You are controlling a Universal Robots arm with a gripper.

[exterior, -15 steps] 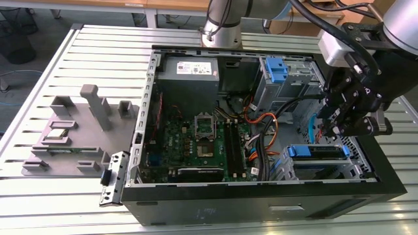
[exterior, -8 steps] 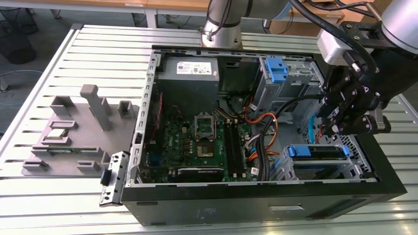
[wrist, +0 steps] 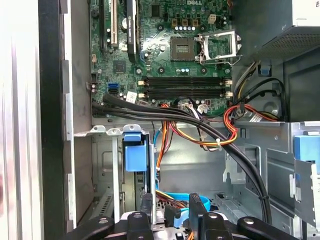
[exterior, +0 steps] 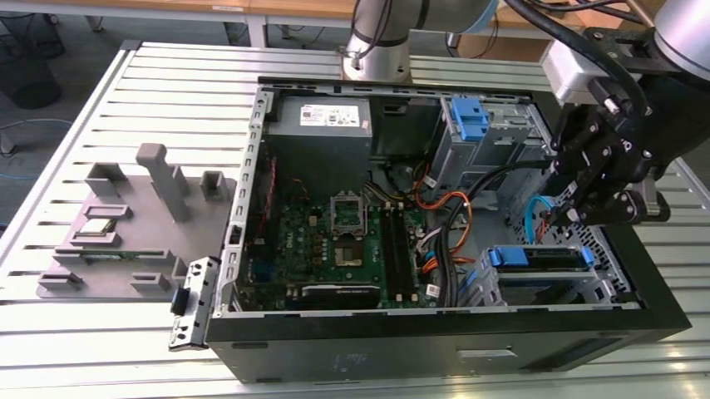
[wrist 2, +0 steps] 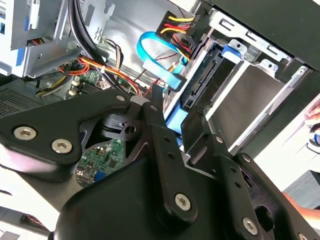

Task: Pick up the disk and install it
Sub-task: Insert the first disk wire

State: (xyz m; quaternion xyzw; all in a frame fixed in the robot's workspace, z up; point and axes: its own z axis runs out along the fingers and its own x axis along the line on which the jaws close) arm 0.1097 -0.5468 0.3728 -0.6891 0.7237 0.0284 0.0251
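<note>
Tool [exterior: 590, 218]: jaws apart, gripping nothing.
Disk [exterior: 538, 258]: lying in drive cage [exterior: 610, 284], lower right of exterior view.
Relation: disk just below tool in that frame, apart; its blue edge runs left-right.

what's here, by the number
one robot arm [exterior: 377, 33] with one gripper [exterior: 577, 218]; one slotted table [exterior: 199, 83]; one open computer case [exterior: 444, 341] with one motherboard [exterior: 332, 241] and one grey power-supply box [exterior: 322, 116]; one disk [exterior: 538, 258] edged in blue; one lone blue bracket [exterior: 470, 116]; one flat blue cable [wrist 2: 150, 50]; one grey fixture block [exterior: 111, 249]; one loose metal bracket [exterior: 189, 303].
</note>
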